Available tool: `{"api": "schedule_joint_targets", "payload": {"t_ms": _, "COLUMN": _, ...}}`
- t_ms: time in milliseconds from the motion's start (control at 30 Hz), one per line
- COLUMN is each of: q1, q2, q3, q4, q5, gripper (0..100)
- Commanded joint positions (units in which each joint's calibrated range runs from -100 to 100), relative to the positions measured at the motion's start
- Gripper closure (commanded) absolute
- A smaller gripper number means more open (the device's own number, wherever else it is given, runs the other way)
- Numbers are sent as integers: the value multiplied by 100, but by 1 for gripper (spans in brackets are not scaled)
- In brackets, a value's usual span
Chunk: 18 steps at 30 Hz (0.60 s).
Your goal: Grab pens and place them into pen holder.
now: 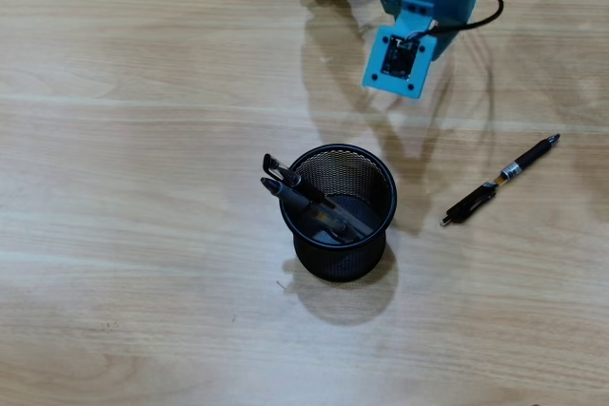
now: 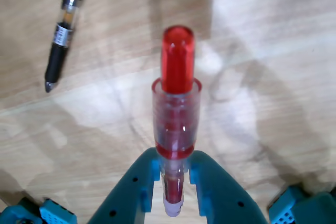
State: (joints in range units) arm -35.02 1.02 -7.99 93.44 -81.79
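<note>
One red pen [image 2: 177,108] clamped between gripper [image 2: 174,179] fingers, pointing forward

In the overhead view the pen holder [image 1: 344,213] stands near the middle of the table [image 1: 124,235], with two pens [image 1: 306,200] leaning inside it, their tops over its left rim. To its right, well apart, a loose pen [image 1: 500,181] lies flat on the table, slanting up to the right. The arm [image 1: 425,9] sits at the top edge, behind the holder. In the wrist view the gripper [image 2: 174,174] clasps a marker [image 2: 175,116] sticking out ahead; the loose pen [image 2: 63,31] lies up left of it.
</note>
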Motion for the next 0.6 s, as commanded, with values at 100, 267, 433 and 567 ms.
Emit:
{"api": "schedule_joint_targets", "payload": {"t_ms": 100, "q1": 690, "q2": -369, "q3": -812, "q4": -1239, "q5": 1096, "gripper": 98}}
{"api": "schedule_joint_targets", "payload": {"t_ms": 267, "q1": 1028, "q2": -386, "q3": -830, "q4": -2542, "q5": 1886, "gripper": 98}}
{"api": "schedule_joint_targets", "payload": {"t_ms": 433, "q1": 1284, "q2": -641, "q3": -1292, "q4": -2688, "q5": 2635, "gripper": 98}}
{"api": "schedule_joint_targets", "payload": {"t_ms": 567, "q1": 1558, "q2": -752, "q3": -1708, "q4": -2743, "q5": 3148, "gripper": 98}}
